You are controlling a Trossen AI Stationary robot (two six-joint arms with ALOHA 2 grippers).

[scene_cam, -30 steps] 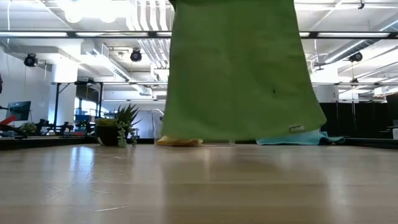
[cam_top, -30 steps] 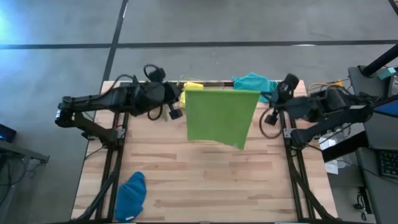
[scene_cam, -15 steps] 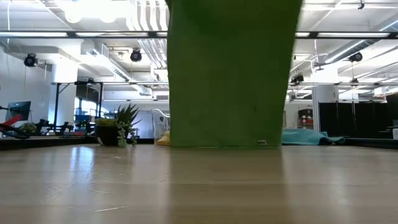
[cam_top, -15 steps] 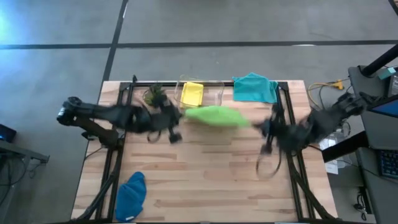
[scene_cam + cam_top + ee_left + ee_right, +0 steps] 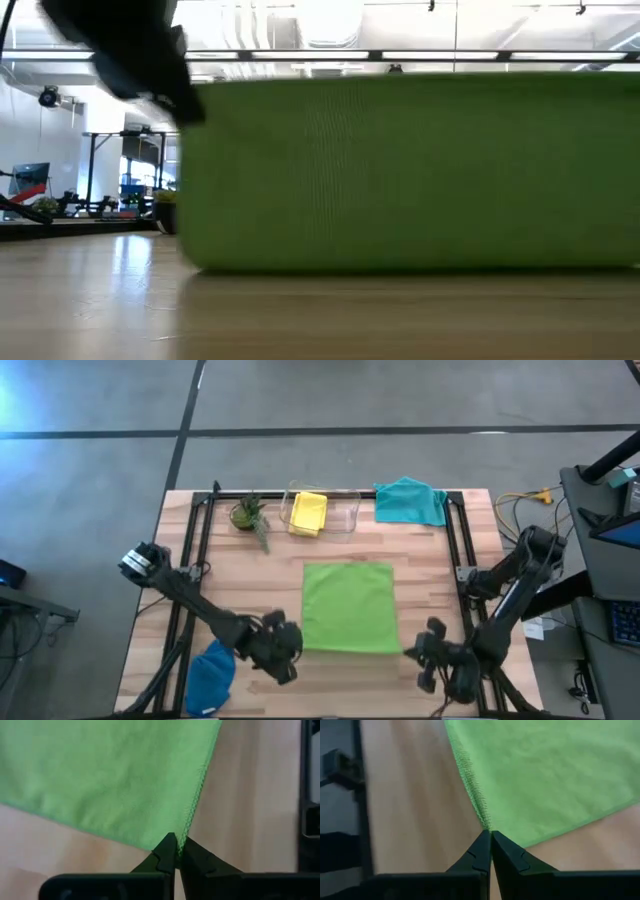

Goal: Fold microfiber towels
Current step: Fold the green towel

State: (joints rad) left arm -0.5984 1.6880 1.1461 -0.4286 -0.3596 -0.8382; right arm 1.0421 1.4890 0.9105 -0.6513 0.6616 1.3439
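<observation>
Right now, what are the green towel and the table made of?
The lime green towel looks like soft, matte microfiber cloth: the wrist views show a fuzzy nap and a stitched edge. The table looks like pale wood planks with a smooth, slightly shiny finish.

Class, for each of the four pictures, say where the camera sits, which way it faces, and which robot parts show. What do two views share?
High: overhead, facing down; both arms, green towel spread flat.
Low: table height, facing across; green towel, one dark arm part.
Left wrist: on left arm; left gripper shut on a towel corner.
Right wrist: on right arm; right gripper shut on another corner.
Shared: all show the green towel.
</observation>
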